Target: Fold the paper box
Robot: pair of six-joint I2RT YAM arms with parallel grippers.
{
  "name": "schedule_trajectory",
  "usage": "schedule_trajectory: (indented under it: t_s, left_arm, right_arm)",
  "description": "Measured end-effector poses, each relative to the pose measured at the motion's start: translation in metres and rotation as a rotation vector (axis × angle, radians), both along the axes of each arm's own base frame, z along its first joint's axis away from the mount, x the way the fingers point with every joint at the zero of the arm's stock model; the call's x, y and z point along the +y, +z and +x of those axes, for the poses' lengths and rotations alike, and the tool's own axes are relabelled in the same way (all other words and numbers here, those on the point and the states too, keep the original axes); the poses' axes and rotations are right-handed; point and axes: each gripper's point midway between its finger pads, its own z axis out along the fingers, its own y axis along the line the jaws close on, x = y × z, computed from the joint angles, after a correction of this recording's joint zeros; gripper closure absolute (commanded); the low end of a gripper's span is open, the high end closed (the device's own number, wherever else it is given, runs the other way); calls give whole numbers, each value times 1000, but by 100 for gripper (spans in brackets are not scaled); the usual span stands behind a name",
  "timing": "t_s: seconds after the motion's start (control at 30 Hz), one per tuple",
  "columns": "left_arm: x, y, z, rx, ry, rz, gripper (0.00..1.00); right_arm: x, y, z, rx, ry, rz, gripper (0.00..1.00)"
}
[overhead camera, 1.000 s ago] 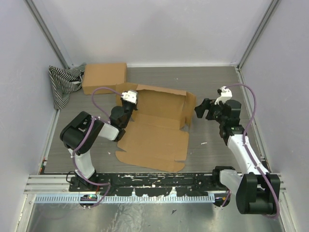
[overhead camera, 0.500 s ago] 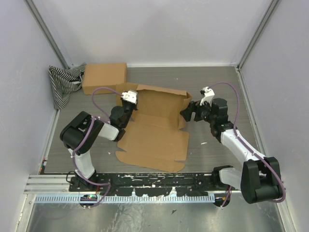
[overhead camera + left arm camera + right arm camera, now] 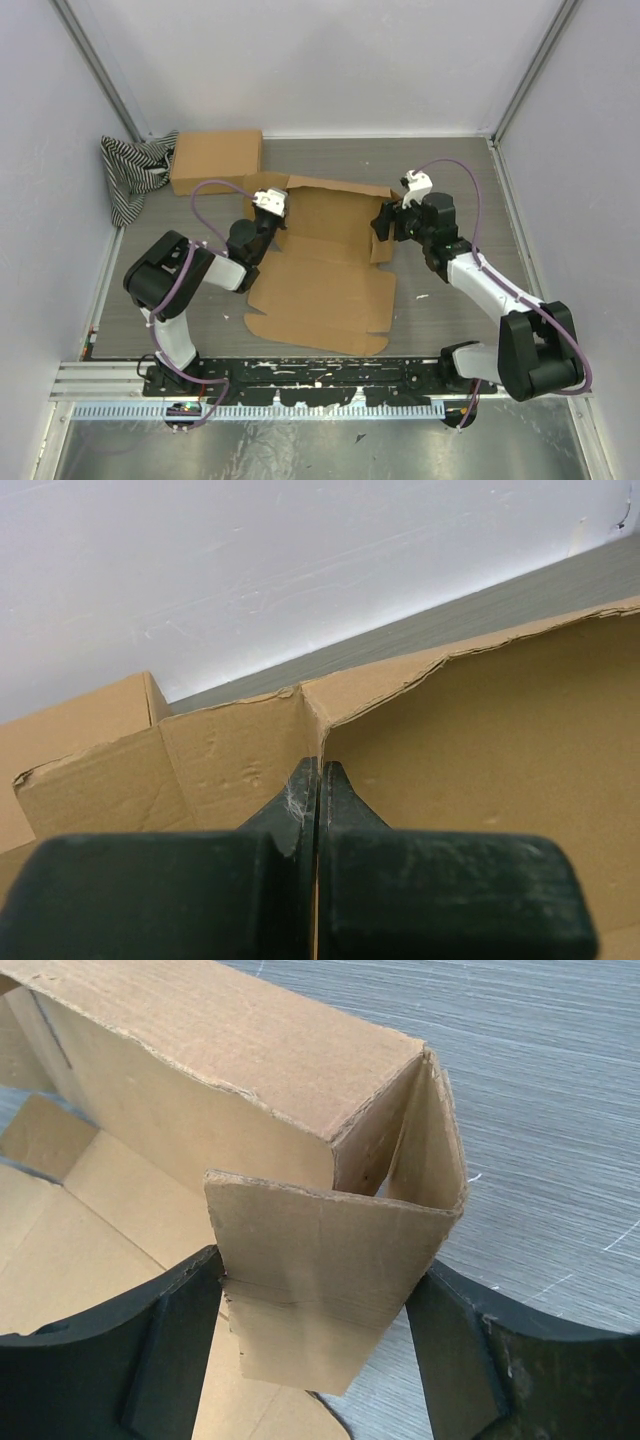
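Paper box: the paper box (image 3: 320, 270) lies mid-table (image 3: 450, 170) between the two arms. Its flat panels spread toward 6 o'clock, and one long wall stands raised on the 12 o'clock side.
Left gripper: the left gripper (image 3: 318, 780) has its jaws pressed together at the 9 o'clock corner of the raised wall. We cannot tell whether a layer of cardboard is pinched between them.
Right gripper: the right gripper (image 3: 315, 1300) is wide, with a jaw on either side of the end flap (image 3: 320, 1260) at the wall's 3 o'clock corner. The flap fills the gap from edge to edge.
Stage, as we judge it: early, with only one wall up and the side flaps yet to be turned in.
Risk of buckling: the right jaws face the flap's edges, not its faces. If they close, we expect the flap to bow or crease off its score line.
Risk of sliding: the box looks light. A push from 3 o'clock could shove it toward 9 o'clock unless the left side truly anchors it.
Risk of collapse: if the left hold is only a touch, the wall may drop back toward 12 o'clock.
Risk of tearing: the wall's top edge is ragged, so a hard pull could rip it.
Neighbours: a second cardboard box (image 3: 215, 160) and a striped cloth (image 3: 135, 175) sit at 10 o'clock, the second box right next to the paper box, but we see little hazard from them.
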Motion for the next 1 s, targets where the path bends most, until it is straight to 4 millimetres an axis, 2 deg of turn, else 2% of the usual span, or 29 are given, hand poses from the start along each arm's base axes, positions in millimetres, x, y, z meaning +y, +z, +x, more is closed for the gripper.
schedule_trajectory:
  t_s: [0.13, 0.23, 0.57, 0.77, 1.0]
  left_arm:
    - [-2, 3, -1, -6, -11, -1, 100]
    - [-2, 3, -1, -7, -15, -1, 100]
    - [-2, 3, -1, -8, -18, 0, 100]
    - [-3, 4, 0, -13, -28, 5, 100]
    - [1, 19, 36, -47, 7, -49, 100]
  right_arm:
    - [-1, -1, 2, -1, -22, -20, 31]
    - [-2, -1, 3, -2, -23, -24, 39]
    - [0, -2, 4, 5, -15, -29, 21]
    - [1, 3, -6, -19, 12, -27, 20]
    - [7, 14, -3, -90, 60, -29, 18]
